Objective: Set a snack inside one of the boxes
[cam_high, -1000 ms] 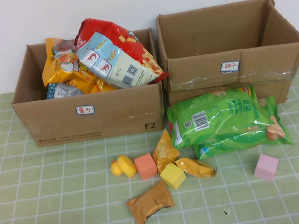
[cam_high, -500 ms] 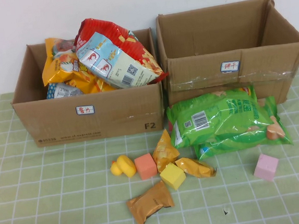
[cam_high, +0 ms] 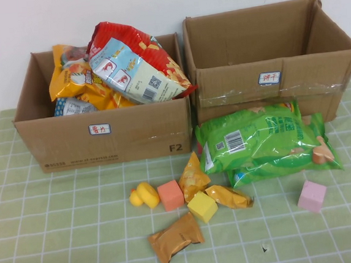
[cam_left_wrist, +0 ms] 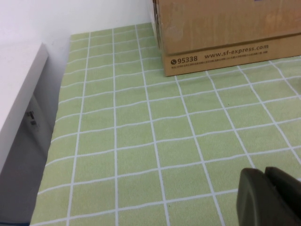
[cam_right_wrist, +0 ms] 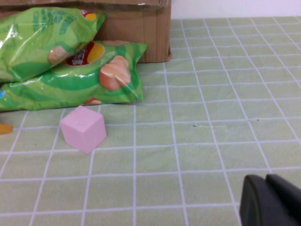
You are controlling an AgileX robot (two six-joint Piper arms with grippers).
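Two green snack bags [cam_high: 265, 141] lie stacked in front of the right cardboard box [cam_high: 275, 79], whose inside shows no contents. They also show in the right wrist view [cam_right_wrist: 70, 70]. The left cardboard box [cam_high: 102, 135] holds several chip bags [cam_high: 136, 64]. Small orange snack packets [cam_high: 194, 178] and a brown packet [cam_high: 175, 237] lie in the middle. My left gripper [cam_left_wrist: 265, 176] is shut and empty, high over the mat in front of the left box [cam_left_wrist: 225, 33]. My right gripper [cam_right_wrist: 265, 181] is shut and empty, over the mat near the pink cube [cam_right_wrist: 83, 128].
A yellow duck [cam_high: 145, 195], an orange cube [cam_high: 170, 194], a yellow cube [cam_high: 203, 206] and a pink cube [cam_high: 312, 196] lie on the green checked mat. A white wall stands behind the boxes. A white shelf edge [cam_left_wrist: 19, 94] borders the mat on the left.
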